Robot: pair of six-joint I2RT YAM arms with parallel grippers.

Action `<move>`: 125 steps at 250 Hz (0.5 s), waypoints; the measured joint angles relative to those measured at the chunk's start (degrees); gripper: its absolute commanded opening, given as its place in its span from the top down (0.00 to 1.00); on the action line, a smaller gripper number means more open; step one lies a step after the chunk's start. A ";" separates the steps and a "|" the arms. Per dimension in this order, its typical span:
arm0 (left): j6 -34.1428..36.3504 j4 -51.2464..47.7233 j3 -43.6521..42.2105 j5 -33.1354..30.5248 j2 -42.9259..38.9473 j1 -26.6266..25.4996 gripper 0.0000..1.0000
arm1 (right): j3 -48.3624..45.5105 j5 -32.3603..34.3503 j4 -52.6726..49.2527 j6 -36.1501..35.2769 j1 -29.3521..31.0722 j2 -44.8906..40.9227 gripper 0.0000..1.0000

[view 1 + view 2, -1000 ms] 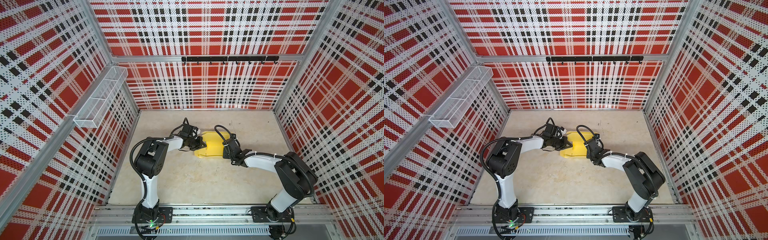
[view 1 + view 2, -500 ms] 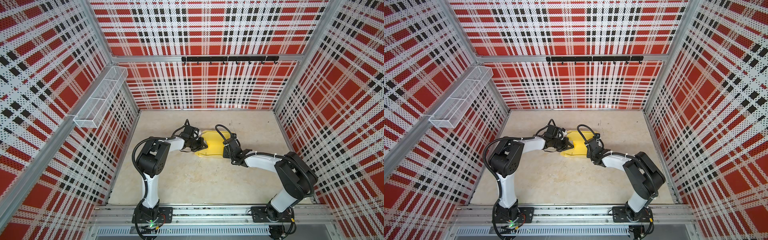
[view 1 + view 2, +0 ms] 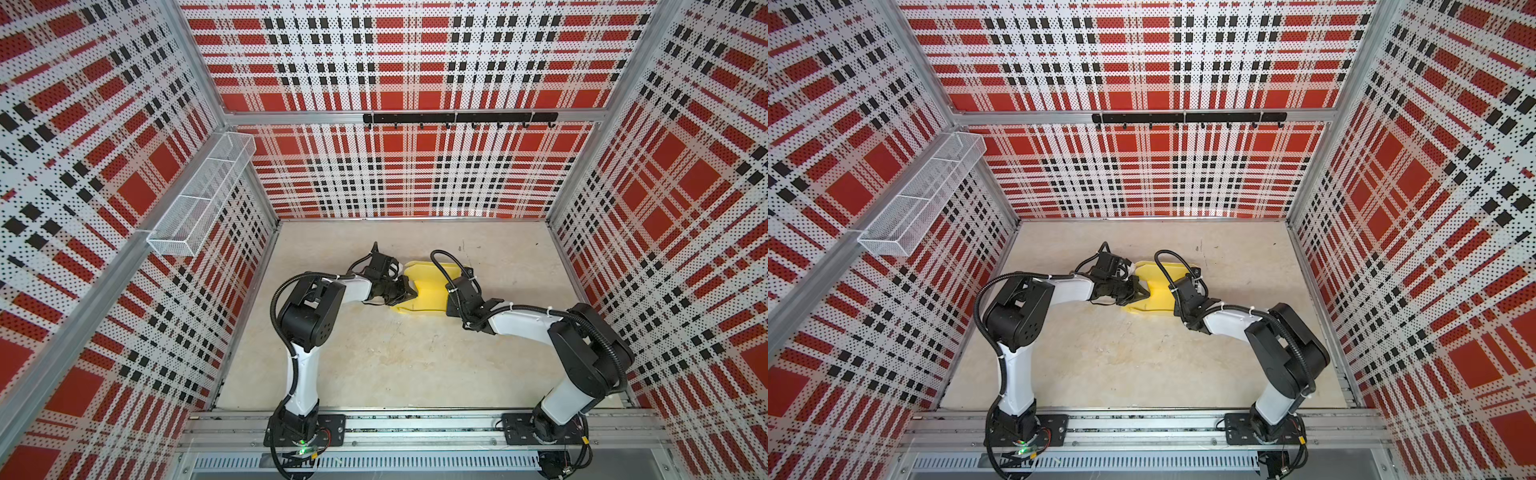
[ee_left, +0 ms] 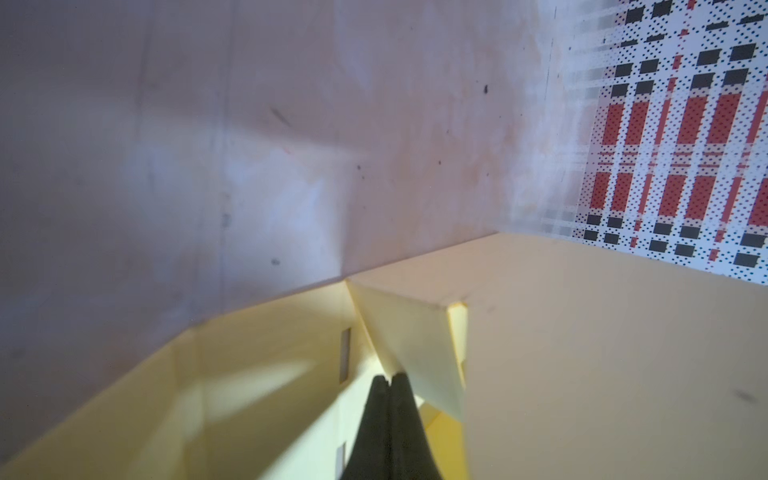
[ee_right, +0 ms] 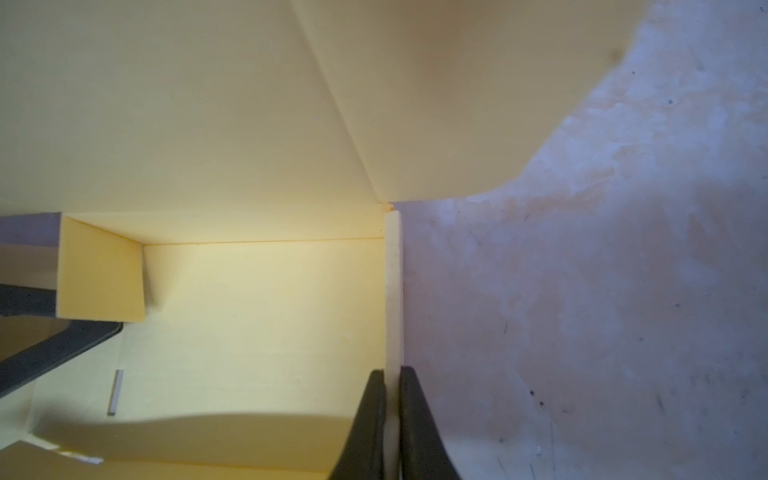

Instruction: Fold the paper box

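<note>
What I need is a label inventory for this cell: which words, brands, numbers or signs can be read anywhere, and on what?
None: no readable text shows in any view.
paper box: plain yellow card, no print.
walls: red, black and white plaid pattern only.
robot arms: any markings are too small to read.

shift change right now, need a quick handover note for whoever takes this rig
Left hand: shut, tips at an inner corner flap of the paper box; a pinch cannot be told.
Right hand: shut on the box's side wall.
Box: mid table, between the hands.
Done: walls partly raised.
To do: lid flap open, slots unfilled; probably tuck and close.
</note>
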 measured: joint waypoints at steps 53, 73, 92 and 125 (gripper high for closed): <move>0.02 -0.07 0.00 -0.48 -0.04 0.15 1.00 | 0.00 0.52 -0.39 0.33 0.11 0.00 0.89; 0.79 -0.85 0.00 -1.01 -0.42 0.15 1.00 | 0.09 0.35 -0.92 0.68 -0.20 0.00 0.89; 2.14 -1.99 -0.31 -2.05 -1.95 0.11 1.00 | 0.35 0.35 -1.57 0.90 -0.31 -0.07 0.89; 3.82 -2.27 -3.17 -3.78 -8.28 0.11 1.00 | 0.35 0.31 -2.10 1.31 -0.90 -0.22 0.89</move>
